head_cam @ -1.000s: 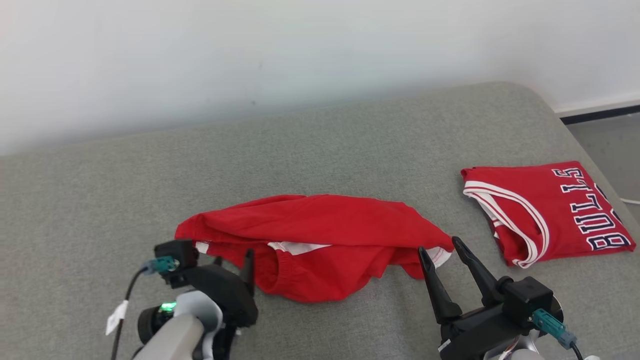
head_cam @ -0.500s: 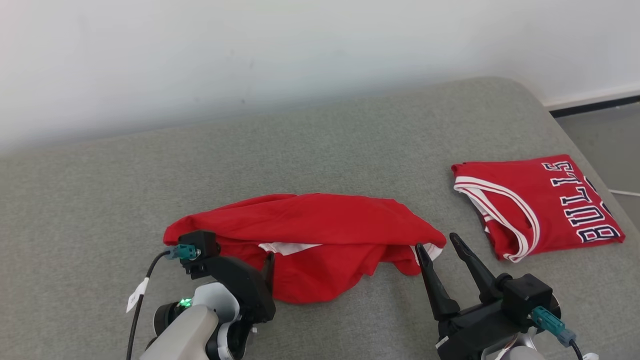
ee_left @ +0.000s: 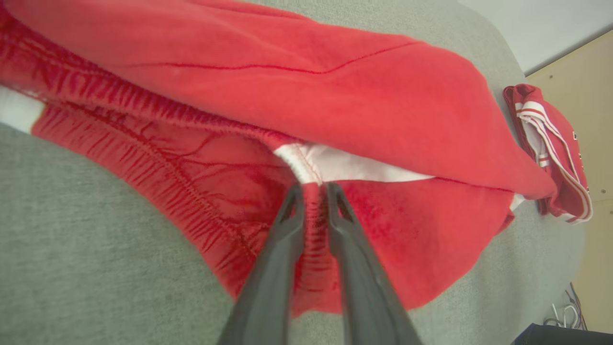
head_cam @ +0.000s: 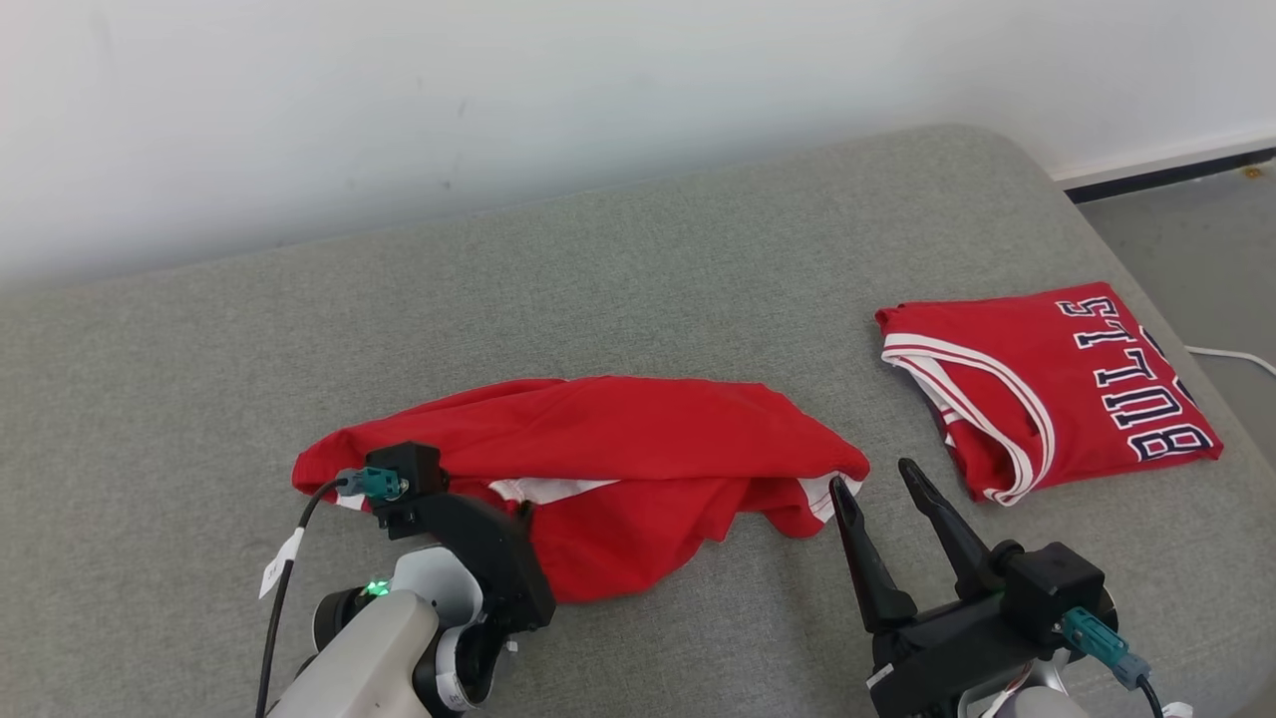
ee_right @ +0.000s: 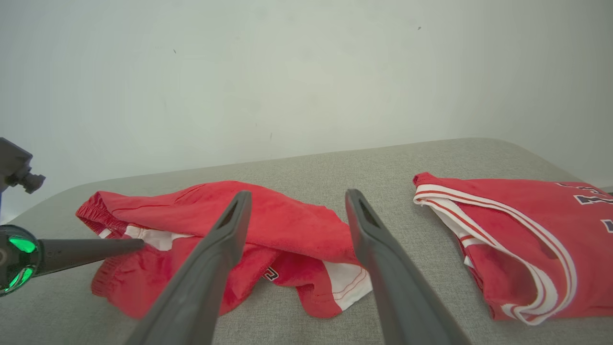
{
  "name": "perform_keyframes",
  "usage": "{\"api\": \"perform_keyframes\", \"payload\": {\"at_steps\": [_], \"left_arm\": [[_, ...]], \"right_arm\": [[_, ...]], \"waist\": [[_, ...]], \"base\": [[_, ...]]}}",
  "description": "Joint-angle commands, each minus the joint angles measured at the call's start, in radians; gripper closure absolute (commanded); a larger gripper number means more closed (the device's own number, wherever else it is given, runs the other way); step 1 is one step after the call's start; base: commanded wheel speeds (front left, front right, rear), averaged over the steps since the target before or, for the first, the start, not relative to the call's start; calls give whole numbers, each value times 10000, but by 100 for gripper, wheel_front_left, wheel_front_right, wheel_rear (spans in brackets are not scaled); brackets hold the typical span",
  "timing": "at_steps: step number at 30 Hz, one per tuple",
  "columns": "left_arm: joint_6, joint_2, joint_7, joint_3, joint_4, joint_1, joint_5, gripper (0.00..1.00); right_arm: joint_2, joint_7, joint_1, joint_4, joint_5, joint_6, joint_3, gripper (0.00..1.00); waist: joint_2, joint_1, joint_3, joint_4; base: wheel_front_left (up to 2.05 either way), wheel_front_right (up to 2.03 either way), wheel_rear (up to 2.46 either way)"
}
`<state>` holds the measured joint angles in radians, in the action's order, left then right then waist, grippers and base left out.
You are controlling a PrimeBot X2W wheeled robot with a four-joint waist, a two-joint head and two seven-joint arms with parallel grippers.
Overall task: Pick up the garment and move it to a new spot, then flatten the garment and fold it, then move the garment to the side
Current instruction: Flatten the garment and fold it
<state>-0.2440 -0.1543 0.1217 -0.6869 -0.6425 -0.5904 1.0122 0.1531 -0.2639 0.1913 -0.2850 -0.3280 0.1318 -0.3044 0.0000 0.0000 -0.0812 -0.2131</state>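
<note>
1. Garments: 2 in all, both red w/ white trim, both on 1 grey cushion (head_cam: 648, 269).
2. Task garment (head_cam: 618, 439): red shorts, crumpled and not folded. It lies approx. mid-cushion, nearer the front edge than the wall. The top layer is flopped over, w/ 1 white trim strip showing beneath it. The elastic waistband is bunched along its L side.
3. Other item: 1 jersey (head_cam: 1057, 389), folded flat, "BULLS" lettering up, at the cushion's R end. It's apart from the garment, w/ bare cushion btwn them.
4. Grippers: 2, each w/ 2 long dark fingers.
5. L gripper (ee_left: 313, 189): at the garment's L-front part. Its fingers (ee_left: 282, 249) are drawn nearly together w/ a ridge of red cloth pinched btwn the tips, just below the white trim, so it's grasping the garment.
6. R gripper (head_cam: 870, 473): fingers (head_cam: 867, 558) spread wide, released. The tips sit at the garment's R end by the white-trimmed hem corner. Can't tell if they touch the cloth.
7. Wrist bits: 2 teal connectors, 1 per arm, L (head_cam: 374, 484) and R (head_cam: 1092, 638). 1 green light (head_cam: 377, 586) is lit on the L wrist.
8. Backgrnd: 1 white wall (head_cam: 498, 100) behind the cushion, and grey floor (head_cam: 1196, 229) at far R w/ 1 white cable (head_cam: 1231, 354) on it.
</note>
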Motion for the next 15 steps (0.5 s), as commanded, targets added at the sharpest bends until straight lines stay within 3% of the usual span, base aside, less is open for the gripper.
{"api": "perform_keyframes", "payload": {"at_steps": [1, 9, 15], "left_arm": [[41, -46, -80, 3, 36, -47, 6, 100], [158, -323, -829, 321, 1447, 748, 158, 100], [-323, -1364, -1329, 350, 3796, 2195, -204, 100]], "right_arm": [[-27, -2, 63, 24, 35, -27, 21, 0], [39, -2, -147, 52, 49, -27, 123, 0], [55, -2, -242, 106, 112, -27, 271, 0]], "waist": [[0, 0, 14, 36], [0, 0, 78, 456], [0, 0, 44, 791]], "base": [[0, 0, 0], [0, 0, 0], [0, 0, 0]]}}
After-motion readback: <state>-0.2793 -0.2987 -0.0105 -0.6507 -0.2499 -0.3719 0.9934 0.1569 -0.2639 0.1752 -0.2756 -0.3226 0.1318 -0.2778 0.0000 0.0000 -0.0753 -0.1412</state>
